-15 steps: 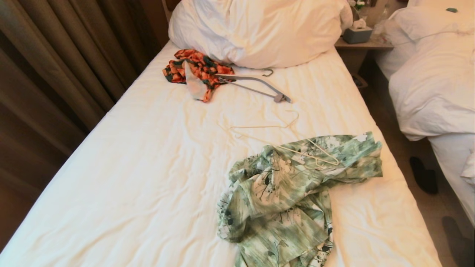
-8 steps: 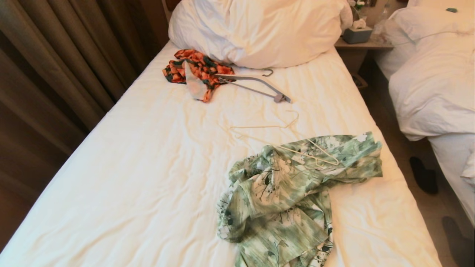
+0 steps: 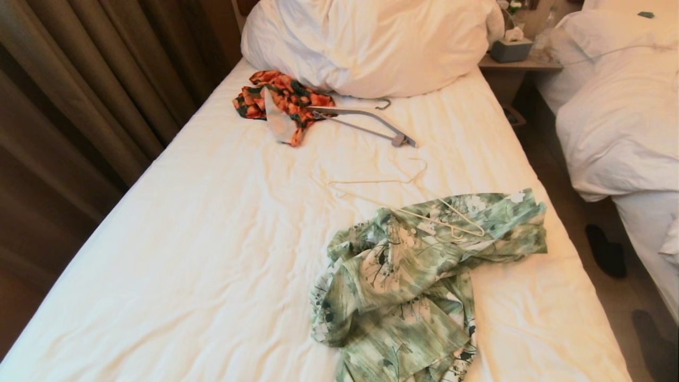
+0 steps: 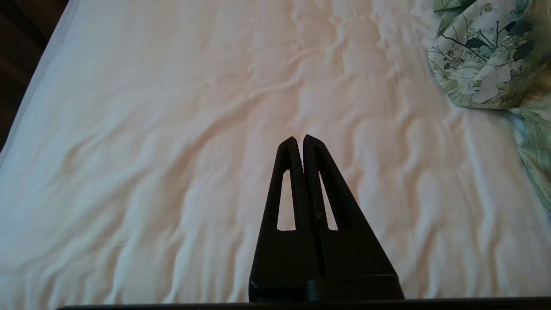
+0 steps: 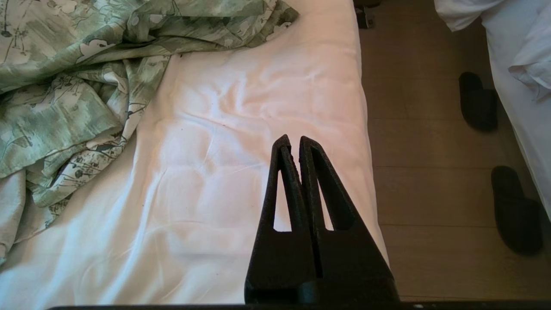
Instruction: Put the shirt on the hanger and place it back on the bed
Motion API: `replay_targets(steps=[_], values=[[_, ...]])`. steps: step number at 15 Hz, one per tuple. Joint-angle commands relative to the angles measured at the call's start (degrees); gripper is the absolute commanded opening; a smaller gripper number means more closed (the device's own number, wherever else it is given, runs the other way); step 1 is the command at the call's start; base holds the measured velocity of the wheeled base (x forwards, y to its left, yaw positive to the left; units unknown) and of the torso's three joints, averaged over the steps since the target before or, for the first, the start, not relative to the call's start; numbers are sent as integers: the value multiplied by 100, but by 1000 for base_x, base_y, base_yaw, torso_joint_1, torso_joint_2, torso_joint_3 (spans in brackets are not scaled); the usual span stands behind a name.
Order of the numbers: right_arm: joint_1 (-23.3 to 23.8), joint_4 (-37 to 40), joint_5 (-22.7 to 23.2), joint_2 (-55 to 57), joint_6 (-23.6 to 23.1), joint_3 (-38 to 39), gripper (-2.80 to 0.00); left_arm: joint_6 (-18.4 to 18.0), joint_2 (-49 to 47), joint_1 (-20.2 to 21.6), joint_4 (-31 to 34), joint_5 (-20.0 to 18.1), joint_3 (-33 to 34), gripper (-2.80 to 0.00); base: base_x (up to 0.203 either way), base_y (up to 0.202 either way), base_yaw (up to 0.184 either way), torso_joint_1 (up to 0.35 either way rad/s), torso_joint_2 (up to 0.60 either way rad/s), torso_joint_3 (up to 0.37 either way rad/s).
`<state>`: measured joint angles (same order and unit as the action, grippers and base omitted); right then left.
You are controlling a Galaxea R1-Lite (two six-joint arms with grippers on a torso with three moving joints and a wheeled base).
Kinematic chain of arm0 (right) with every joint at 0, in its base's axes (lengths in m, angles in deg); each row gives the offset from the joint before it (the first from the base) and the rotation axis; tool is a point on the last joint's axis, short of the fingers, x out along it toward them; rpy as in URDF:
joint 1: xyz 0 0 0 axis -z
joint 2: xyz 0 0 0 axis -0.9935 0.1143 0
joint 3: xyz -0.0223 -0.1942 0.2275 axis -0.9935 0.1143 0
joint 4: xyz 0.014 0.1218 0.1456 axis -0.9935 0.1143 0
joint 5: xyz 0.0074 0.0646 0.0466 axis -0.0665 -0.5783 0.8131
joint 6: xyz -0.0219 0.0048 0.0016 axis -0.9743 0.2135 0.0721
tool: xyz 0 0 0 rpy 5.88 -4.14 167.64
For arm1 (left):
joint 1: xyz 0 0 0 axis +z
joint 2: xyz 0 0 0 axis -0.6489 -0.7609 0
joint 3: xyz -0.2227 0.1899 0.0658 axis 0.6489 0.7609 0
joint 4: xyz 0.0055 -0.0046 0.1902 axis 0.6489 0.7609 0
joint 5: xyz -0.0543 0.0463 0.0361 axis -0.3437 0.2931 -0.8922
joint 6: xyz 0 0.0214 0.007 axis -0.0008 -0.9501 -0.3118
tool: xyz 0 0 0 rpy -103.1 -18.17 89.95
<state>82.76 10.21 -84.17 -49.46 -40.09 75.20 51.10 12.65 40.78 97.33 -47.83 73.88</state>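
Both pincers are hovering closed and empty: the left pincer is facing bare sheet, the right pincer the bed edge. The shirt is lying crumpled between them, and the hanger beyond it — 1 shoulder resting on the cloth. Opening the right pincer first, then pinching the hanger's bare wire, seems wisest.

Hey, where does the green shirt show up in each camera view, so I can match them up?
Head view: the shirt lies crumpled on the near right part of the bed, the hanger partly on it.
Left wrist view: only an edge of it shows at the upper right corner.
Right wrist view: it fills the upper left.
Shared landmark: the wrinkled white sheet of the bed.
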Motion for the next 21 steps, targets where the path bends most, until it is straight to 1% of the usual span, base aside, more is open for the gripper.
replay_targets(steps=[1, 5, 13, 21], values=[[-2, -2, -3, 22, 8, 23, -280, 10, 2, 2, 5, -1, -7, -280, 0, 0, 0, 0, 0, 0], [-2, -10, -3, 22, 14, 32, -280, 217, 2, 2, 5, 8, -7, -280, 0, 0, 0, 0, 0, 0], [-2, -10, -3, 22, 27, 32, -280, 218, 2, 2, 5, 8, -7, -280, 0, 0, 0, 0, 0, 0], [-2, -10, -3, 22, 172, 31, -280, 218, 2, 2, 5, 8, -7, -280, 0, 0, 0, 0, 0, 0]])
